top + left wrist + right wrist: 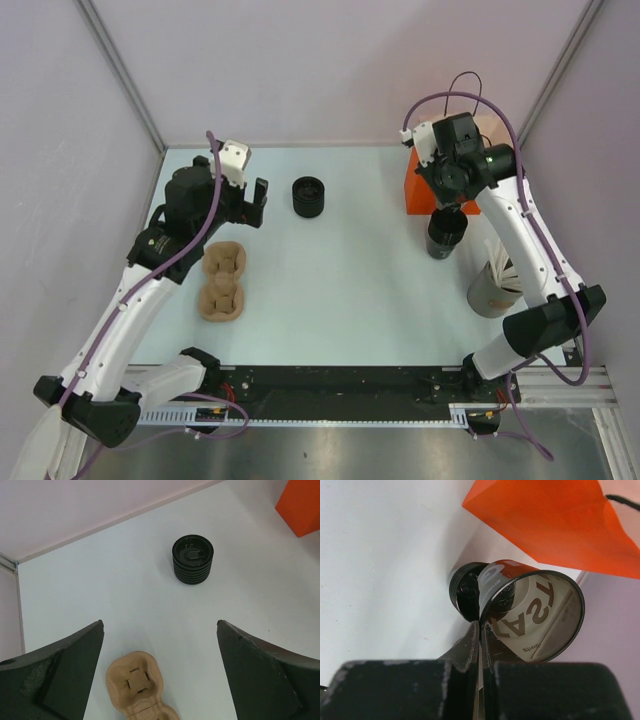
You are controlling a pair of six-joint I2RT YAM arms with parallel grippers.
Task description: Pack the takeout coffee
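Takeout coffee cup (540,620), black outside with a pale, brown-lettered inside showing through its open mouth, is at 3 o'clock above the white tabletop (350,290). Your right fingers (479,635) are closed on its rim wall, apparently one inside and one outside. It is clear of the surface. Just behind it in the right wrist view stands a second black lidded cup (462,590). I cannot tell whether the two touch, so lift straight up before going sideways, or you may drag that one over. The orange bag (425,190) at 2 o'clock and the grey tub of white sticks (492,290) at 4 o'clock flank your arm, so leave towards 9 o'clock across the middle. A rim pinch is a thin hold and will likely let the cup swing, so travel slowly and keep it upright. The brown moulded pulp cup tray (222,283) lies at 9 o'clock. Aim for the centre of one well and lower until the base seats before you let go. Your left fingers (160,630) are spread wide, holding nothing, and hover at 10 o'clock just beyond the tray. That light tray may slide, so use them to steady it or keep them out of the path. A stack of round black lids stands alone at 11 o'clock, off your route.
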